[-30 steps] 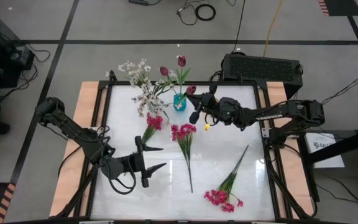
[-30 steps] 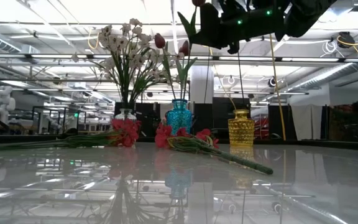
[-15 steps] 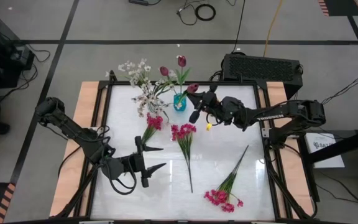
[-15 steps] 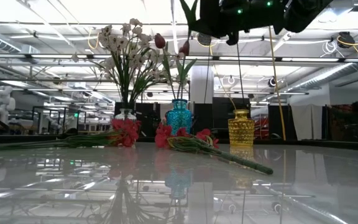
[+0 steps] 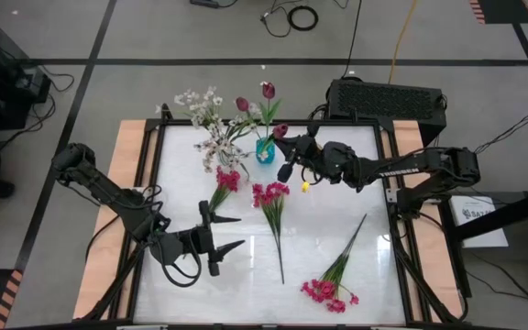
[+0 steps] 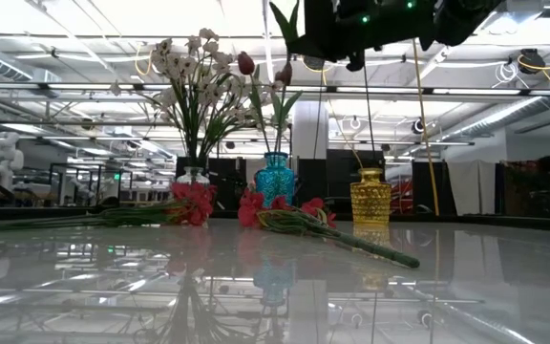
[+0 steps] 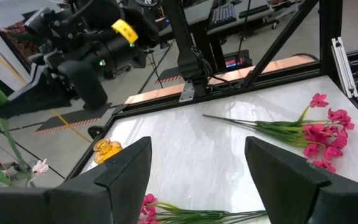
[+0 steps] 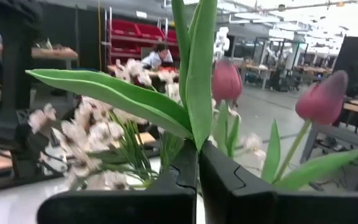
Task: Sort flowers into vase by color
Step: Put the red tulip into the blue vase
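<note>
My right gripper [image 5: 289, 158] hovers high beside the blue vase [image 5: 264, 151], shut on a dark maroon tulip [image 5: 280, 131] whose long green leaves [image 8: 135, 102] rise in front of the wrist camera. Two maroon tulips [image 5: 268, 90] stand by their stems in the blue vase [image 6: 275, 179]. White and pale pink blossoms [image 5: 211, 136] stand in a clear vase [image 6: 192, 176]. A small yellow vase [image 5: 306, 186] holds nothing. Three magenta sprigs [image 5: 271, 194] [image 5: 226, 180] [image 5: 330, 291] lie flat on the table. My left gripper [image 5: 225, 234] waits open at the near left. My right gripper pinches the tulip's green stem [image 8: 197, 144] between its two shut fingers, just below where the leaves branch off. The fingers reach level from the table's right side and lie across the stem. The tulip is lifted clear of the table, roughly upright, its head above the fingers.
The tabletop [image 5: 337, 202] is white and glossy inside a wooden frame. A black box [image 5: 388, 101] sits behind the far right corner. The yellow vase [image 7: 107, 149] and two magenta sprigs [image 7: 316, 127] lie ahead of my left gripper [image 7: 197, 174]. Bare table shows at the near left.
My right gripper has risen a little with the tulip and edged toward the blue vase; in the low view the tulip's head has gone out of the top of the picture. It has stayed shut on the stem.
</note>
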Action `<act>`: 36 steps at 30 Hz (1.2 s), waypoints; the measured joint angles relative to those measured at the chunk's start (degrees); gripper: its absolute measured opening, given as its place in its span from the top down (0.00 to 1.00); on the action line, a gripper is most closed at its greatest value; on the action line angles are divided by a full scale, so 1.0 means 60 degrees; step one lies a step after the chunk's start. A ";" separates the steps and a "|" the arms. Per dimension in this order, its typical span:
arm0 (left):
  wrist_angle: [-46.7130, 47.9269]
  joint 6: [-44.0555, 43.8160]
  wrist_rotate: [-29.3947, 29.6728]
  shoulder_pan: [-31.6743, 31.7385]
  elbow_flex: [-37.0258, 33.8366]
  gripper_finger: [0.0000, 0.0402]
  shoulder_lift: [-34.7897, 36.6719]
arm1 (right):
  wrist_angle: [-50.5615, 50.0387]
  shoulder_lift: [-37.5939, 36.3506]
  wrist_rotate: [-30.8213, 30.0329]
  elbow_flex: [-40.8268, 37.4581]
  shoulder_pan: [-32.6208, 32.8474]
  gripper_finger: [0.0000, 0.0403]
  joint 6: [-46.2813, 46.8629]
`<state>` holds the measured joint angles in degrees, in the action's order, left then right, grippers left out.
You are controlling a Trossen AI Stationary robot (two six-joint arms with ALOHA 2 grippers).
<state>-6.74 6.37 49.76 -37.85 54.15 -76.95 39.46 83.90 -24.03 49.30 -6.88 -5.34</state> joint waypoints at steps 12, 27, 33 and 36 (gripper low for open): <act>-0.0004 0.0000 0.0000 0.0000 0.0000 0.34 0.0000 | -0.0481 0.0051 0.0004 0.0000 -0.0065 1.00 0.0110; -0.0036 0.0000 0.0000 0.0000 0.0000 0.34 0.0000 | -0.1166 0.0073 0.0057 0.0000 -0.0130 0.91 0.0713; -0.0028 -0.0004 0.0000 0.0000 0.0000 0.34 0.0000 | -0.1812 -0.0031 0.0050 -0.0004 -0.0127 0.72 0.0969; -0.0018 -0.0004 0.0000 0.0000 0.0000 0.34 0.0000 | -0.2801 -0.0363 0.0029 -0.0004 -0.0127 0.61 0.1408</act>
<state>-6.85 6.35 49.76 -37.85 54.15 -76.95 22.65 81.72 -23.86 49.28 -7.64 3.11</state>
